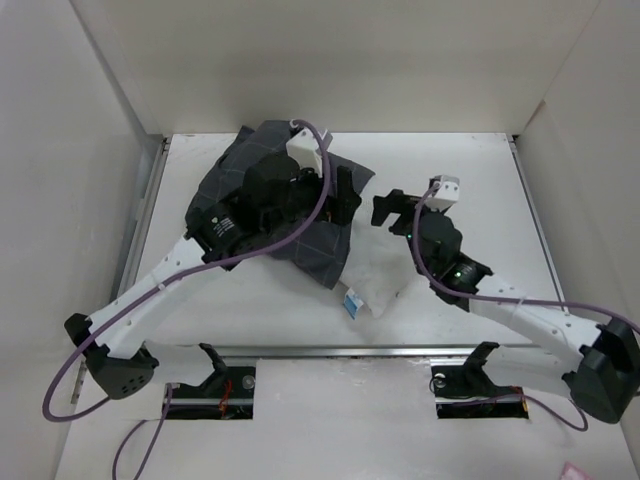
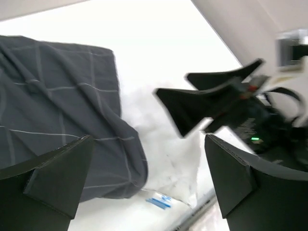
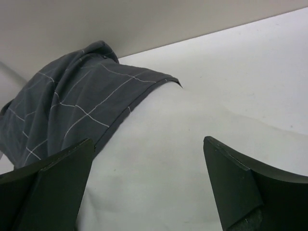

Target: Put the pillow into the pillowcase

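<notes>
The dark grey check pillowcase [image 1: 255, 215] lies bunched at the back left and lies along the left side of the white pillow [image 1: 378, 268]. The pillow lies bare, with its blue-and-white tag [image 1: 352, 303] at the front corner. My left gripper [image 1: 347, 195] hovers open and empty above the pillowcase's open edge. My right gripper [image 1: 386, 209] is open and empty just right of it, above the bare pillow. The left wrist view shows the pillowcase [image 2: 62, 110], pillow [image 2: 168, 144], tag [image 2: 159, 201] and right gripper [image 2: 207, 103]. The right wrist view shows the pillowcase hem [image 3: 72, 106] beside the pillow [image 3: 168, 168].
White walls enclose the table [image 1: 470, 170] on the left, back and right. A metal rail [image 1: 350, 351] runs along the near edge, in front of both arm bases. Purple cables trail from both arms.
</notes>
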Tool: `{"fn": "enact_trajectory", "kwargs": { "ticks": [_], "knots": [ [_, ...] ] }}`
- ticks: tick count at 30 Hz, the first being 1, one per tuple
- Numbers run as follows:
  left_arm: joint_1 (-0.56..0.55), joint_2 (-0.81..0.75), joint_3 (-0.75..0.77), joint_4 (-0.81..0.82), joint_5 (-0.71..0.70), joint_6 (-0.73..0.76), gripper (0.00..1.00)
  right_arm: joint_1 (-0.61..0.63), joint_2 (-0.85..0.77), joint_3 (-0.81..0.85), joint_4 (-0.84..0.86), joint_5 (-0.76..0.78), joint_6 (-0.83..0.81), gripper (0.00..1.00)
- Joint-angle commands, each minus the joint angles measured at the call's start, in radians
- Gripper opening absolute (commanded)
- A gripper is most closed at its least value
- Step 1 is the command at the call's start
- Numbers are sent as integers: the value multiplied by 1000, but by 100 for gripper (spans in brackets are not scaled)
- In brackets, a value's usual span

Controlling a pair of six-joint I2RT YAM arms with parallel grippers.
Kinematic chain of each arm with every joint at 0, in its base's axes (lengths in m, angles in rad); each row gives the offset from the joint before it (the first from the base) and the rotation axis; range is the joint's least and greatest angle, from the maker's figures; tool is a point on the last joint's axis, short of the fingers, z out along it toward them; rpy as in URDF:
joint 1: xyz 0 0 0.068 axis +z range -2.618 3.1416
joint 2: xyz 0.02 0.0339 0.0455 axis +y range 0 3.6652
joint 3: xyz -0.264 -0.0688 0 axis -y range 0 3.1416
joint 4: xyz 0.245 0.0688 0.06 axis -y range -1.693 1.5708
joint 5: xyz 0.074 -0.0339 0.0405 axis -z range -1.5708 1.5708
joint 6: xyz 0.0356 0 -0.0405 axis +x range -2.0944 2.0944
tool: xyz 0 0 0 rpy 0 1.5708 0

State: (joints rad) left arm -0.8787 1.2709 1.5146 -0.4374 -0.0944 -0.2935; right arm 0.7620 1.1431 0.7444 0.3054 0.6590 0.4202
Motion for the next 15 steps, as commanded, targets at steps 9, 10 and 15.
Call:
{"fn": "enact_trajectory", "kwargs": {
  "ticks": [9,10,15],
  "knots": [
    [159,357,281,34,-9,184,100,-384,104,255,-328,-611,-234,100],
    [173,405,333,13,58,224,100,-403,133,285,-328,-611,-235,100],
    [173,694,703,-161,134,424,100,-524,266,380,-342,-788,-368,100]
  ]
}}
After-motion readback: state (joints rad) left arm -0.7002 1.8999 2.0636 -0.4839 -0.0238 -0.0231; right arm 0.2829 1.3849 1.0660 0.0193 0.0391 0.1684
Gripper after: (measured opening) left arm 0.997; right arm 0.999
